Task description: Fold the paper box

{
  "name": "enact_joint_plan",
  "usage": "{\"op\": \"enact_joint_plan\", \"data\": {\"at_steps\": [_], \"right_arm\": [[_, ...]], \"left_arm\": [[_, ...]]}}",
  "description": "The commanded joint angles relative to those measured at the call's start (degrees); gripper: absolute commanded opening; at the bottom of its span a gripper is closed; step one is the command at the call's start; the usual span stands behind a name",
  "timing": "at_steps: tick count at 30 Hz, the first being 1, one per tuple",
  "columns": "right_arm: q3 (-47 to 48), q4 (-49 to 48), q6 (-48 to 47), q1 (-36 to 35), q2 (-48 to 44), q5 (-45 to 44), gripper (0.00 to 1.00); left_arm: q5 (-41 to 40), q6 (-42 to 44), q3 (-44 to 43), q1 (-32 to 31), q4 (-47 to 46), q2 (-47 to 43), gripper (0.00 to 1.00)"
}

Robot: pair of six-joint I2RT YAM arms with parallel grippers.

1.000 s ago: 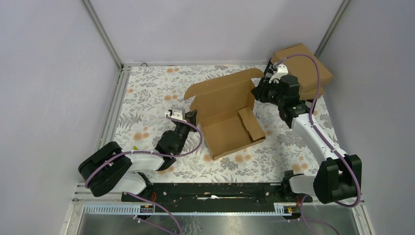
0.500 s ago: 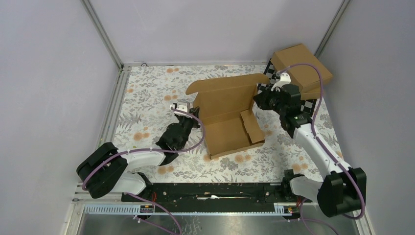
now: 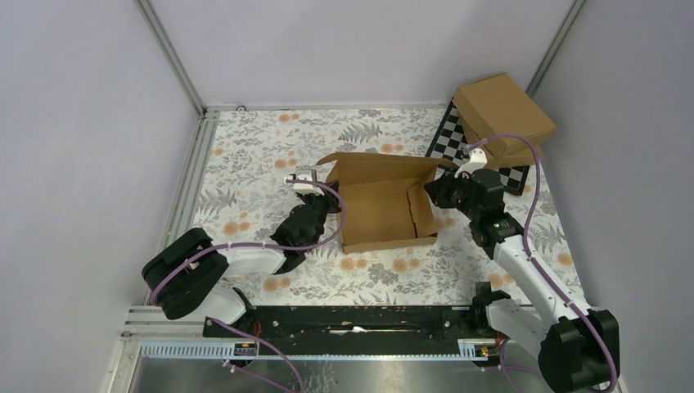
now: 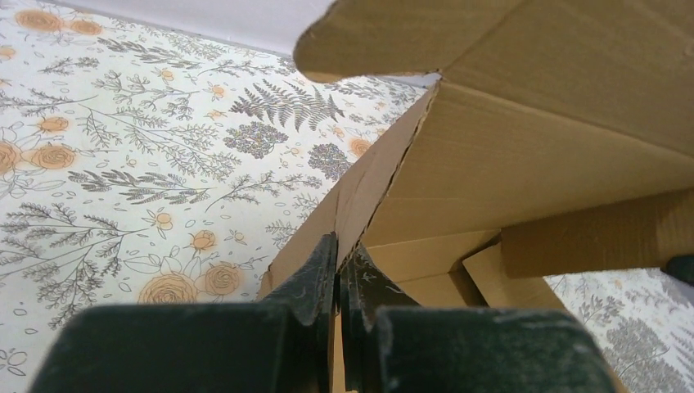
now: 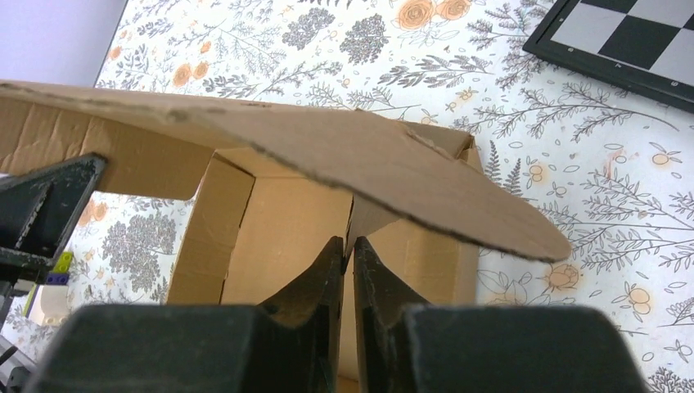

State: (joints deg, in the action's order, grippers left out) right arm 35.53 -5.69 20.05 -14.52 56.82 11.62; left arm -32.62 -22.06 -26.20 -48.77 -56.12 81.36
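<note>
You have the paper box [image 3: 378, 214] in the middle of the table [image 3: 245, 176], with open surface at its left and front. Your left pincer [image 4: 338, 260] pinches its left wall and your right pincer [image 5: 347, 252] its right wall. The checkerboard [image 3: 448, 141] lies close behind.

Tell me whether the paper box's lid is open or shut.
Open: the lid of the paper box slants raised, the inside showing from above.

One paper box [image 3: 376, 217], two closed cardboard boxes [image 3: 501, 110] at two o'clock, one checkerboard [image 3: 450, 141], one left pincer [image 3: 331, 196], one right pincer [image 3: 435, 187]
</note>
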Motion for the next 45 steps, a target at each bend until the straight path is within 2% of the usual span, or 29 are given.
{"op": "enact_joint_plan", "data": {"at_steps": [1, 8, 10, 15, 19, 21, 24, 26, 28, 30, 32, 34, 38, 40, 41, 45], "right_arm": [[-2.6, 2.7, 1.3, -2.2, -1.0, 3.4, 0.12], [-3.6, 2.7, 1.0, -3.6, -1.5, 2.9, 0.12], [-3.9, 2.7, 0.7, -3.7, -1.9, 2.4, 0.12], [-4.5, 2.7, 0.5, -3.7, -2.5, 1.9, 0.13], [-4.9, 3.4, 0.4, -3.8, -3.5, 1.1, 0.13], [-4.6, 6.2, 0.0, -3.8, -3.5, 0.1, 0.13], [-4.6, 10.8, -0.9, -3.7, -3.9, -2.9, 0.13], [-5.1, 11.7, -0.9, -3.7, -4.8, -4.1, 0.13], [-5.7, 11.6, -0.5, -3.7, -5.9, -4.4, 0.13], [-5.9, 11.6, -0.3, -3.8, -6.5, -4.8, 0.13], [-6.0, 11.7, -0.4, -3.7, -6.5, -4.9, 0.13], [-6.2, 11.6, -0.4, -3.8, -6.3, -4.9, 0.13], [-6.7, 11.7, -0.4, -3.7, -5.9, -5.0, 0.13], [-6.7, 11.6, -0.3, -3.7, -6.1, -5.1, 0.13], [-6.7, 11.6, -0.3, -3.8, -6.1, -5.1, 0.13], [-6.4, 11.7, -0.6, -3.7, -5.8, -4.6, 0.13]], "left_arm": [[0.9, -7.2, -3.2, -1.4, 1.4, 1.5, 0.0], [-1.9, -9.6, -16.0, -1.4, 23.9, 0.8, 0.0], [-2.0, -10.6, -17.5, -1.4, 27.1, 1.5, 0.0], [-0.5, -13.3, -12.5, -1.4, 20.3, 3.5, 0.0], [-1.3, -11.4, -6.1, -1.4, 10.6, 5.1, 0.0], [-0.6, -10.6, -2.9, -1.4, 7.2, 5.2, 0.03], [2.5, -10.4, 0.0, -1.4, 8.3, 2.8, 0.19], [4.6, -9.8, 1.2, -1.4, 11.2, 0.0, 0.34], [7.0, -9.1, 1.1, -1.4, 17.2, -3.4, 0.51], [8.7, -8.7, -1.7, -1.4, 28.7, -6.9, 0.64], [9.3, -9.3, -5.4, -1.4, 42.2, -9.4, 0.68], [10.2, -10.6, -6.7, -1.4, 51.1, -12.0, 0.7], [12.3, -15.2, -3.7, -1.4, 61.2, -22.0, 0.76], [12.4, -17.0, -3.2, -1.4, 66.6, -27.9, 0.88], [12.4, -17.3, -3.4, -1.4, 69.0, -30.5, 0.97], [12.9, -13.8, -8.5, -1.4, 75.1, -38.7, 0.99]]}}
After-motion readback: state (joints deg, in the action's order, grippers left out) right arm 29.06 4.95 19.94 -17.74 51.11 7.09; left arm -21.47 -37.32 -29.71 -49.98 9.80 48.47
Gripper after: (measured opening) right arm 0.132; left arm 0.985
